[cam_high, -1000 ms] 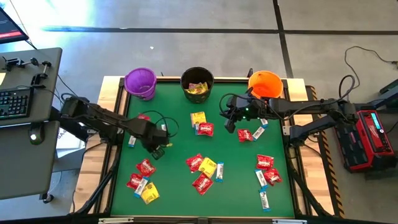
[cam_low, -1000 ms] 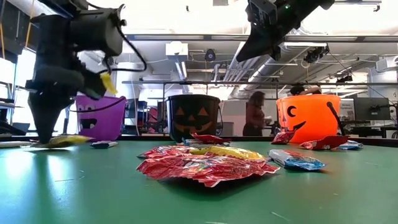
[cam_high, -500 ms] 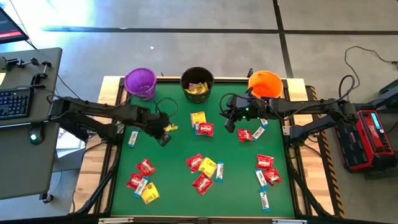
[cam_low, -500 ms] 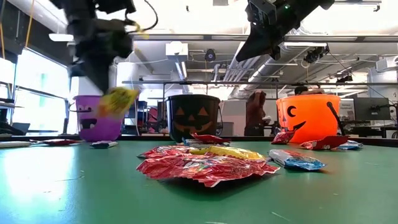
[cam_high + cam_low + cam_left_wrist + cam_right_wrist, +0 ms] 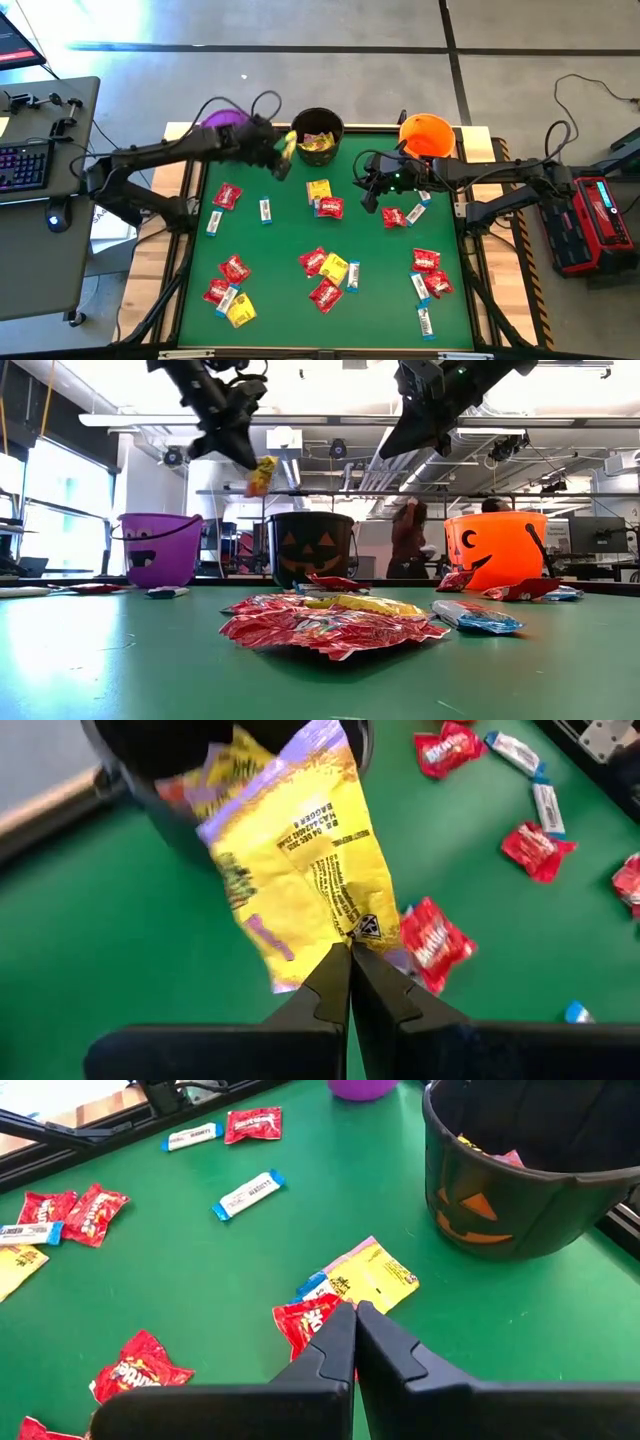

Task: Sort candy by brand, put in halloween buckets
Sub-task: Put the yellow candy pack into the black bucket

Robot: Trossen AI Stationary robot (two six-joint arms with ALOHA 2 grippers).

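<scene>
Yellow crinkly candy packet [image 5: 300, 870] pinched in my left gripper [image 5: 284, 158] hangs just short of the black plastic bucket [image 5: 318, 135]; next I carry over its rim and release.

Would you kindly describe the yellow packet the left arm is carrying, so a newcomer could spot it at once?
Start at the black bucket, the middle of three pails along the table's far edge. Just beside its rim, above the green table, the left claw is shut on a yellow packet. Unlike every other sweet, it hangs in the air rather than lying on the mat.
</scene>
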